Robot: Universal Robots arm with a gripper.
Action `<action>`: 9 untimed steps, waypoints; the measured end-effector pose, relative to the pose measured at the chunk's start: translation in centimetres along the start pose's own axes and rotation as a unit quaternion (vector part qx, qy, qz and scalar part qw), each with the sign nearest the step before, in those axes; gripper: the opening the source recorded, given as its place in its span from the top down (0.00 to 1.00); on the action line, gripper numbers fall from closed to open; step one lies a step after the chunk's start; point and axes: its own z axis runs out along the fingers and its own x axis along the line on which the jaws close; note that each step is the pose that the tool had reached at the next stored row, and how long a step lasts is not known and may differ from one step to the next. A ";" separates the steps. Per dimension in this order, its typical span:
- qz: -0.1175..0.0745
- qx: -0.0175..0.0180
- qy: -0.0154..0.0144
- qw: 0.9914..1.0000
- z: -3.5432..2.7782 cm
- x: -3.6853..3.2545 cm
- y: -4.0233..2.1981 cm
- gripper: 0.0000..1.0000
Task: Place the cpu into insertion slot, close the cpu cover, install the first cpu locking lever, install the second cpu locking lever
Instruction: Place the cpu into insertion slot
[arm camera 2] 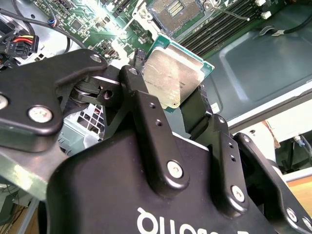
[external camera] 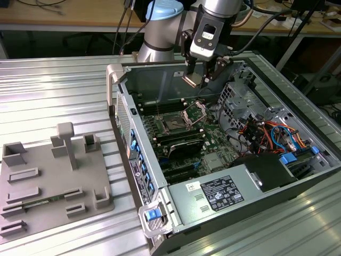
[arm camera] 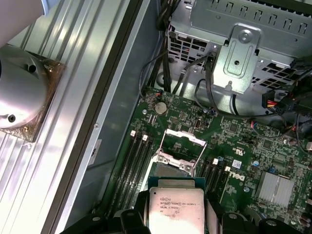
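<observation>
End effector point(arm camera 2: 168, 91) holds cpu point(arm camera: 178, 210), seemingly above insertion slot point(external camera: 175, 123), inside case point(external camera: 154, 80).

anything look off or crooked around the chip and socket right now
Nothing stands out. The claw grips the cpu by its edges above the motherboard. The cpu cover stands raised and the insertion slot is bare. No damage or loose parts show.

Silvery cpu point(arm camera 2: 173, 83) with green rim, green motherboard point(arm camera: 243, 141)
</observation>
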 end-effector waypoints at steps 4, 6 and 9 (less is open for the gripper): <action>0.000 0.000 0.000 1.000 0.12 0.00 -0.01 0.45; 0.000 0.000 0.000 1.000 0.18 0.00 -0.02 0.45; 0.000 0.000 0.000 1.000 0.24 -0.01 -0.02 0.45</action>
